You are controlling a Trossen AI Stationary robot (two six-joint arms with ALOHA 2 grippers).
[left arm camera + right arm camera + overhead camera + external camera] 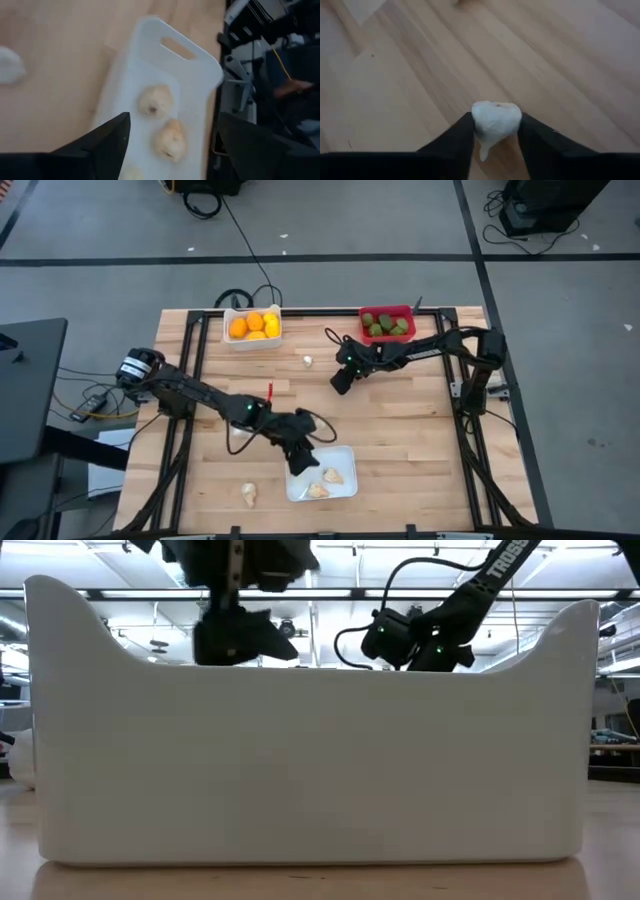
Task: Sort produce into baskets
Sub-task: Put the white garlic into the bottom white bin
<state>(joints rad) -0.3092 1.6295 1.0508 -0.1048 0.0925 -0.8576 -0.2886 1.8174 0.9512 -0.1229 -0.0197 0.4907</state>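
The shallow white tray (pixel 343 455) lies at the table's near middle with garlic bulbs (pixel 332 475) resting in it; they also show in the left wrist view (pixel 155 100). My left gripper (pixel 173 122) is open and empty above the tray's left part (pixel 298 462). My right gripper (pixel 340 383) is closing on a whitish garlic bulb (pixel 496 119) at the table's middle. One garlic bulb (pixel 248 495) lies on the table left of the tray, and a small one (pixel 308 361) lies farther back. The white bin (pixel 228 340) holds orange and yellow fruits. The red bin (pixel 386 311) holds green fruits. My right gripper is closing on the garlic bulb's rounded body (pixel 479 120) with its two fingertips, one finger on each side. The bulb's thin stem (pixel 483 151) points down below the fingers. The bulb is still down on the wooden table.
In the low view the tray's near wall (pixel 310 760) fills most of the picture, with both arms behind it. Black frame rails (pixel 200 350) run along the table's left and right sides. A red mark (pixel 270 391) shows on the wood near the left arm.
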